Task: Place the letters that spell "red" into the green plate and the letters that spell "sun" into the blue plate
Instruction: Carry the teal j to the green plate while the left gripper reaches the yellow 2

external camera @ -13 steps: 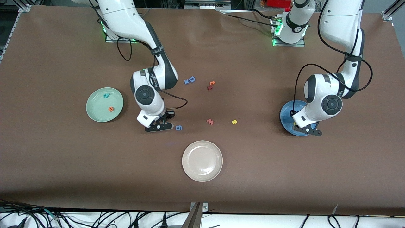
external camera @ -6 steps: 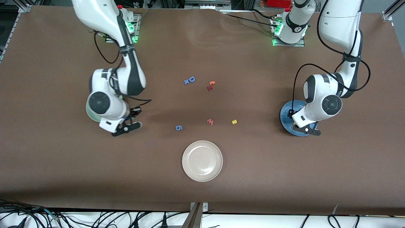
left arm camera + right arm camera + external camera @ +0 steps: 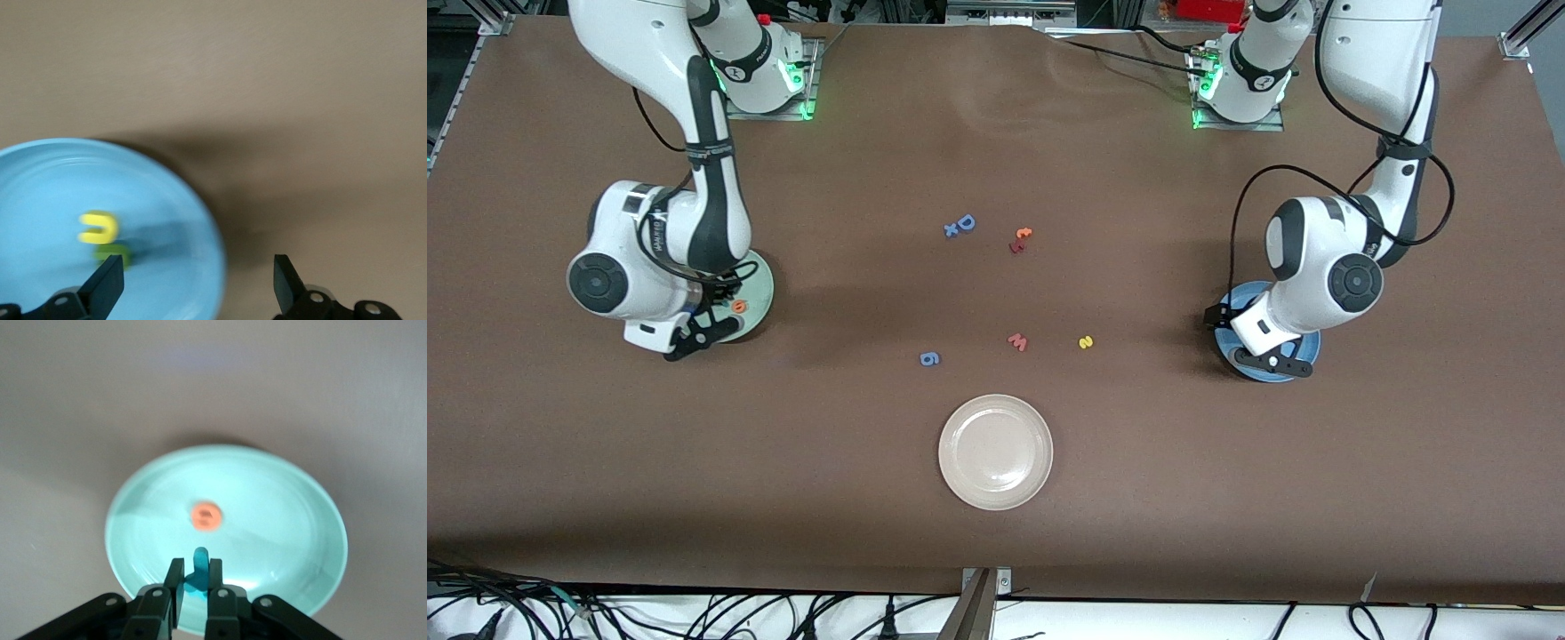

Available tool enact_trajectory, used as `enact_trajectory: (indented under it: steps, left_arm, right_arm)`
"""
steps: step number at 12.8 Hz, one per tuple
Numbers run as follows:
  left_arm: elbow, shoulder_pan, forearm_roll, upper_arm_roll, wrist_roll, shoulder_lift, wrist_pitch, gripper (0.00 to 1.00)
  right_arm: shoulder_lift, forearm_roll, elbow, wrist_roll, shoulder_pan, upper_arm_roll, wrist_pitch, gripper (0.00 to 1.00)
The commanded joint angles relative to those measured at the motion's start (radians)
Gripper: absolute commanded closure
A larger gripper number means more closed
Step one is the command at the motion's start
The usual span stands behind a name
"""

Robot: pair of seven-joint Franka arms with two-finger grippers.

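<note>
Nearest your front camera sits the beige-white plate [image 3: 995,452]. Farther back lie a blue "6" [image 3: 929,358], a pinkish-red "w" [image 3: 1017,341] and the yellow "s" [image 3: 1085,341], loose on the table. At the left arm's end, the left gripper [image 3: 199,287] hangs released, fingers wide, over the blue plate [image 3: 200,227], which holds the yellow "u" [image 3: 99,227] and a green letter [image 3: 112,253] beside it. At the right arm's end, the right gripper [image 3: 194,583] is clenched on a teal letter [image 3: 200,559] over the green plate [image 3: 293,520], where the orange "e" [image 3: 207,515] rests. Farthest lie a blue "D" [image 3: 965,222] and an orange-and-red letter pair [image 3: 1020,239].
</note>
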Motion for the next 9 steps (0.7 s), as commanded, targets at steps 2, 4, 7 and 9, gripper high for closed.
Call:
enact_trajectory:
  steps: [2,4,7,9]
  left_arm:
    - [0.05,-0.08,-0.041,-0.013,-0.219,-0.002,-0.019,0.01]
    - [0.087,-0.101,-0.041,-0.049,-0.324,0.01,-0.017,0.01]
    - [0.165,-0.164,-0.034,-0.066,-0.441,0.056,-0.016,0.01]
    - [0.196,-0.189,-0.024,-0.077,-0.429,0.082,-0.014,0.01]
  right_arm:
    - [-0.003,-0.001,-0.102,-0.028,-0.009,-0.012,0.105,1.0]
    - [0.025,-0.001,-0.12,-0.064,-0.046,-0.009,0.191,1.0]
    - [0.051,0.018,-0.114,-0.064,-0.054,-0.006,0.203,0.82]
    - [0.06,0.051,-0.105,-0.06,-0.052,-0.004,0.197,0.0]
